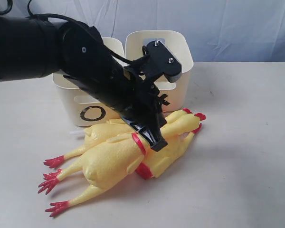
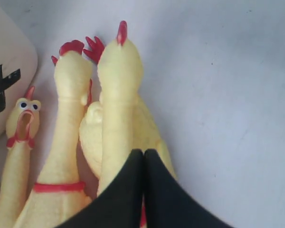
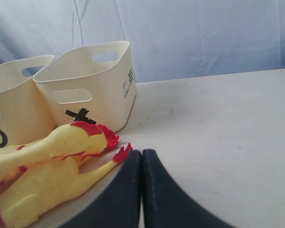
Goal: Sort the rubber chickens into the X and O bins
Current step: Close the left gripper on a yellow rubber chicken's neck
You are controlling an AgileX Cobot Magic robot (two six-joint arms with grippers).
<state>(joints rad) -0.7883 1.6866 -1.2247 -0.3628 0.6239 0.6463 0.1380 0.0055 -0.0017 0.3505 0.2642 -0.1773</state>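
Lying in a heap on the white table (image 1: 247, 156), the rubber chickens (image 1: 109, 161) are resting just in front of the two cream bins. In the exterior view most of their red feet are pointing left and their combs right. The O bin (image 1: 69, 102) is standing on the left, and the X bin (image 1: 180, 95) is standing just beside it on the right, both upright.

The left gripper (image 1: 157, 144) is reaching across the pile from the left with its jaws pressed together and nothing between them. In the left wrist view its tips are hanging over the neck of one long chicken (image 2: 118, 80), though I cannot tell whether they are touching it. A second long chicken (image 2: 69, 118) with a red neck band is lying alongside, and a small chicken (image 2: 23, 121) with an open beak is lying next to the X bin.

The right gripper (image 3: 141, 154) is held up above the table near the combs, jaws closed and empty.
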